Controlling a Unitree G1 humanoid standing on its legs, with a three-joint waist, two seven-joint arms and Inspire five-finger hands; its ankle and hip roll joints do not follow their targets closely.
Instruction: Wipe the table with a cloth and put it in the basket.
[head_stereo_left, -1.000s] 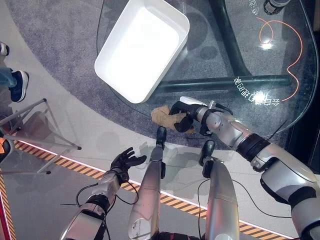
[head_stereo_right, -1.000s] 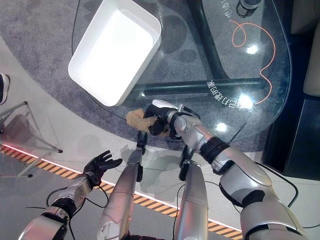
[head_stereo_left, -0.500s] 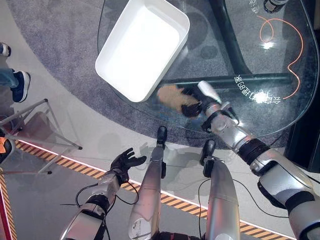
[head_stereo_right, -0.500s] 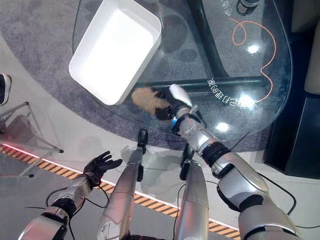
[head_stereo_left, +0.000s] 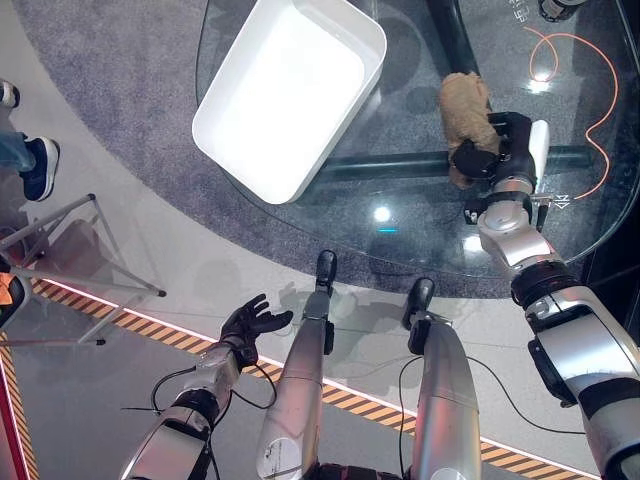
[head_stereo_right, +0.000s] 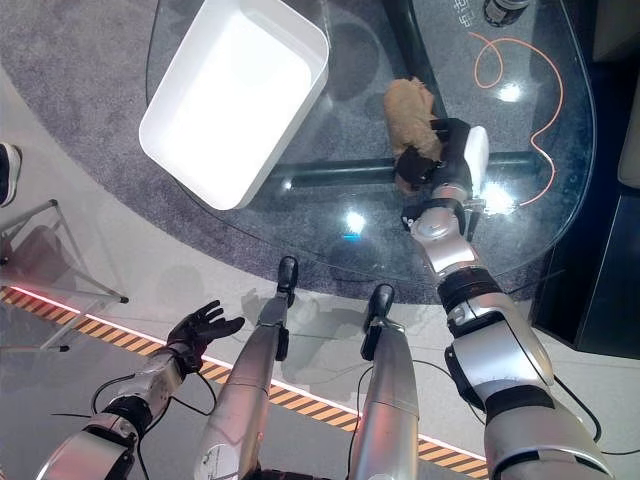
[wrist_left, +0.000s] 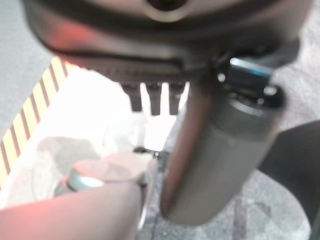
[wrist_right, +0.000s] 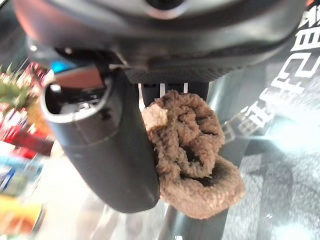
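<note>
My right hand (head_stereo_left: 505, 145) clutches the tan cloth (head_stereo_left: 466, 112) against the glass tabletop (head_stereo_left: 420, 230), mid-wipe, I judge; the white basket (head_stereo_left: 290, 90) waits nearby; my left hand (head_stereo_left: 250, 322) hangs low, fingers relaxed.

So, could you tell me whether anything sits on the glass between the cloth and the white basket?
Nothing visible does. The right hand holds the cloth on the glass table, and the stretch of glass toward the basket is bare.
</note>
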